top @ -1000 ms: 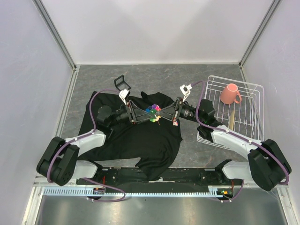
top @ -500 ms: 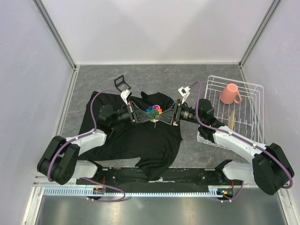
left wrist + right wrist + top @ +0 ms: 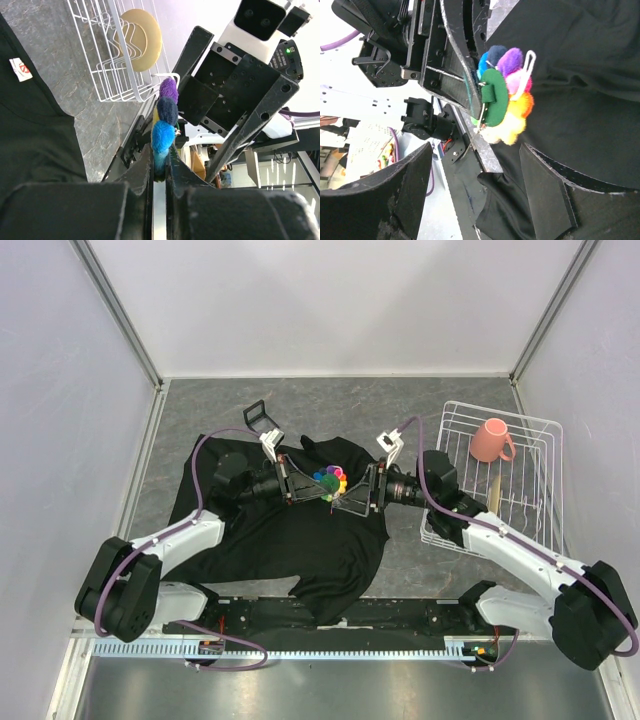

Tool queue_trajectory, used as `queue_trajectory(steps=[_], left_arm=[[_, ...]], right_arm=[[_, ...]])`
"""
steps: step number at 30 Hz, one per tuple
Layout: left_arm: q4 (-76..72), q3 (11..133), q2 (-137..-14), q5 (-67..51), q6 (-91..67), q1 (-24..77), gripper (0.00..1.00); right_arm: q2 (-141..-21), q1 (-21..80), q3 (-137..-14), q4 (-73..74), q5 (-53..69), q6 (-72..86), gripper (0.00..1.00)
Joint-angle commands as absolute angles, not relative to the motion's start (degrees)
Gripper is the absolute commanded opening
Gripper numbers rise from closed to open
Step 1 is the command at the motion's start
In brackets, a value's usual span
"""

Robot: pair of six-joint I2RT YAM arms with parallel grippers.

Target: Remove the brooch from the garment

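Observation:
The brooch (image 3: 330, 479), a small cluster of coloured pompoms, is held just above the middle of the black garment (image 3: 290, 540). My left gripper (image 3: 320, 488) is shut on it. In the left wrist view the blue and purple pompoms of the brooch (image 3: 164, 131) stick out from between the closed fingers of the left gripper (image 3: 160, 167). My right gripper (image 3: 347, 496) stands open close to the brooch's right side. In the right wrist view the brooch (image 3: 502, 102) shows its green backing and a white pin loop, beyond the spread fingers of the right gripper (image 3: 475, 182), over the garment (image 3: 580, 75).
A white wire rack (image 3: 535, 455) on the right holds a pink mug (image 3: 490, 440) and a yellow plate (image 3: 494, 495). A small black frame (image 3: 258, 416) stands behind the shirt. The shirt's white-red label (image 3: 20, 69) lies near its neckline.
The left gripper has shut on the brooch. The right gripper has let go, opened wide and moved a little to the front.

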State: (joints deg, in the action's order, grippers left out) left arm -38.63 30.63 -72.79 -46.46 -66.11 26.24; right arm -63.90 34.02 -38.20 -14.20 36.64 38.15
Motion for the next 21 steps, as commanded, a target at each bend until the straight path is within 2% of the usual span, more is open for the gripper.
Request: queue_trajectory(steps=[1,8,13,21], left_arm=[[-35.6,33.0,-71.2,-45.6,-62.7,26.5,0.02],[-33.6,32.8,-70.6,-43.1,-62.8,26.5,0.02],[-31.5,33.6,-70.1,-42.2,-62.0,26.5,0.02],[-29.3,33.1,-70.8,-45.7,-59.3,26.6,0.02]], right_arm=[[-64.8,36.1,-38.8,-17.7,37.4,41.1,0.78],[-68.0,42.6,-37.9,-26.0,36.0,47.4,0.77],[-68.1,43.8,-37.0,-30.1,35.3,51.0,0.77],[-70.1,43.7,-44.5,-22.2,31.3,46.2,0.77]])
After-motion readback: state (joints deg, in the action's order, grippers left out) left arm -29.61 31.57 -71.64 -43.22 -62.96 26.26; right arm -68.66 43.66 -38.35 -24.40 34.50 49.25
